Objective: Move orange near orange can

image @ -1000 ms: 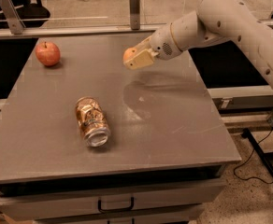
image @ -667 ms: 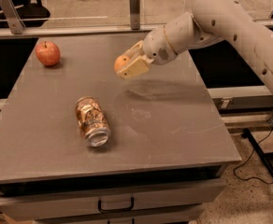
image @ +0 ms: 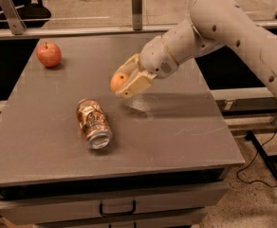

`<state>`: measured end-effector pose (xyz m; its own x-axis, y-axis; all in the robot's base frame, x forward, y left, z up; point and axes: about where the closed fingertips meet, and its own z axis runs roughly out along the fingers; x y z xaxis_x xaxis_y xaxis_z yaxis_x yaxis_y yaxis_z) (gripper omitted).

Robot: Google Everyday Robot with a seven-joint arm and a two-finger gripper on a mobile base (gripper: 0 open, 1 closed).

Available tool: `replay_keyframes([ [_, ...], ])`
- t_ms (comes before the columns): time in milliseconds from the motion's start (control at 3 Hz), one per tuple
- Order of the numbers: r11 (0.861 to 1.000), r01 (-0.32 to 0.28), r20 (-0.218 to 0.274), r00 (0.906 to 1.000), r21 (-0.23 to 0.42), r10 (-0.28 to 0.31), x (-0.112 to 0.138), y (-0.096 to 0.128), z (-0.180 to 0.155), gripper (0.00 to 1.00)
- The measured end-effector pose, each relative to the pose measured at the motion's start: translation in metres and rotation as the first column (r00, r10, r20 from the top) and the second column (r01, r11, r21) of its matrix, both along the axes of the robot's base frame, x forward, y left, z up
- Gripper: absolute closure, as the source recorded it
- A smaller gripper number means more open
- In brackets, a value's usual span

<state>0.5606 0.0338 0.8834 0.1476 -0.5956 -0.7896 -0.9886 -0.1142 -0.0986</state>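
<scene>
The orange (image: 118, 81) is a small round fruit held between the fingers of my gripper (image: 124, 80). The gripper is shut on it and holds it above the grey table (image: 176, 127), near the middle. The orange can (image: 93, 123) lies on its side on the table, silver top toward the front, below and to the left of the gripper. The orange hangs a short way up and to the right of the can, not touching it.
A red apple (image: 49, 54) with a stem sits at the table's back left corner. A rail with posts (image: 136, 1) runs behind the table. A drawer handle (image: 117, 208) shows under the front edge. Cables lie on the floor at right.
My gripper has carried the orange left and toward the front, from over the back right of the table to near the can. The can and apple have not moved.
</scene>
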Motion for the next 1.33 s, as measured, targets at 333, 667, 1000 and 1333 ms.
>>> replay_keyframes([
  [333,0.998,-0.063,-0.015,0.9979,-0.029,0.063,-0.013,-0.005,-0.024,1.0],
  [667,0.991,-0.125,-0.037,0.9917,-0.053,0.123,-0.022,-0.006,-0.036,0.83],
  [1000,0.982,-0.178,-0.057,0.9829,-0.058,0.175,-0.031,-0.003,-0.04,0.59],
  [1333,0.976,-0.21,-0.07,0.9759,-0.056,0.206,-0.036,0.001,-0.042,0.36],
])
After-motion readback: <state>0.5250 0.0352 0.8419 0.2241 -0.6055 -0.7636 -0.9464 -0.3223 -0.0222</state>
